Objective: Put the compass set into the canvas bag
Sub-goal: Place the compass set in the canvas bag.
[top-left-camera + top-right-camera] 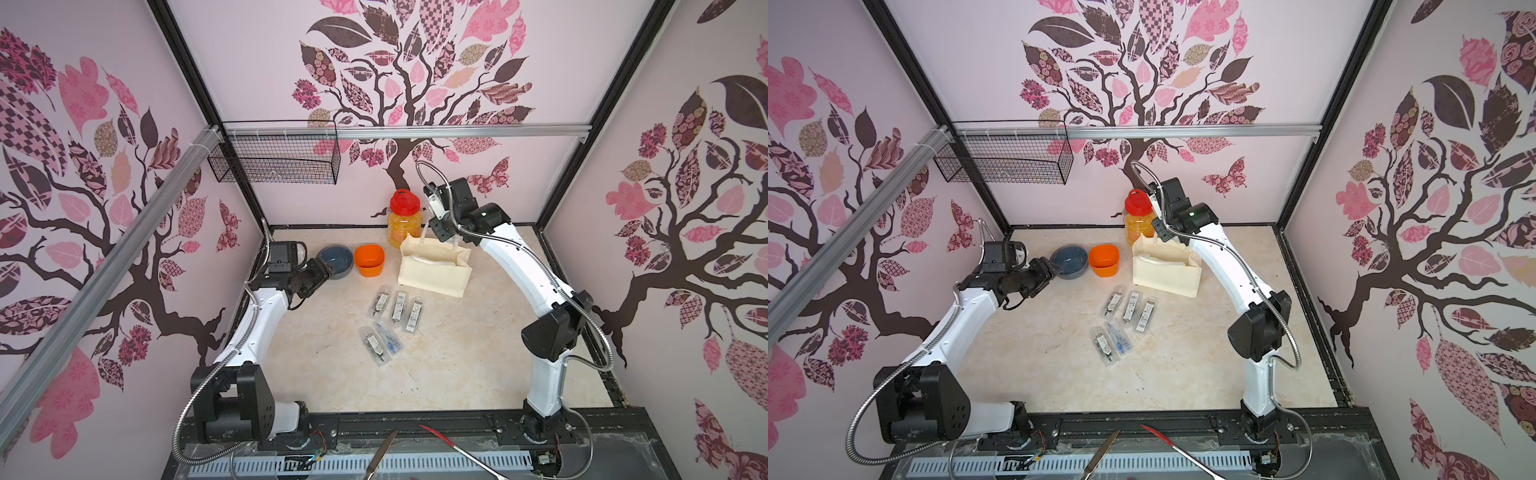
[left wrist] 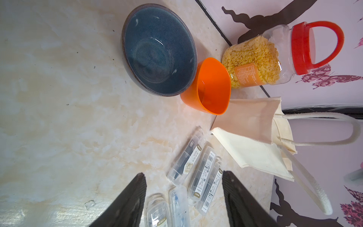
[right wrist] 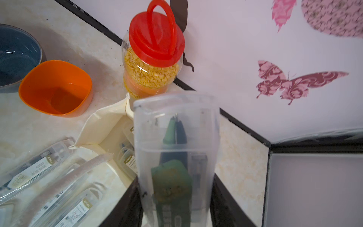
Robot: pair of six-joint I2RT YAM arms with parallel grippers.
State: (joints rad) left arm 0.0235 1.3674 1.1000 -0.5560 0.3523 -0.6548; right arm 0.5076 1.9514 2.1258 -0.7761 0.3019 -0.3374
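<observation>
Beside the blue bowl (image 1: 336,261), the left claw (image 2: 184,174) is hanging spread and empty above the worktop (image 1: 457,365), five boxed compass sets (image 1: 399,307) are lying before the canvas bag (image 1: 434,276), and the right claw (image 3: 175,178) is pinching another compass set (image 3: 176,137) over that bag's open top.

- canvas bag (image 1: 1166,275): cream, upright, mouth open, towards the back of the table (image 1: 1183,365).
- compass set cases, clear, five: three in a row (image 1: 1132,306) just in front of the bag; two (image 1: 1103,345) nearer, side by side.
- orange cup (image 1: 1104,261), blue-grey bowl (image 1: 1070,262): side by side, left of the bag.
- jar (image 1: 1138,220), red lid, yellow contents: behind the bag.
- left gripper (image 1: 1049,271): beside the bowl.
- right arm (image 1: 1219,270): wrist above the bag's far edge.
- wire basket (image 1: 1009,162): black, hung on the back rail.
</observation>
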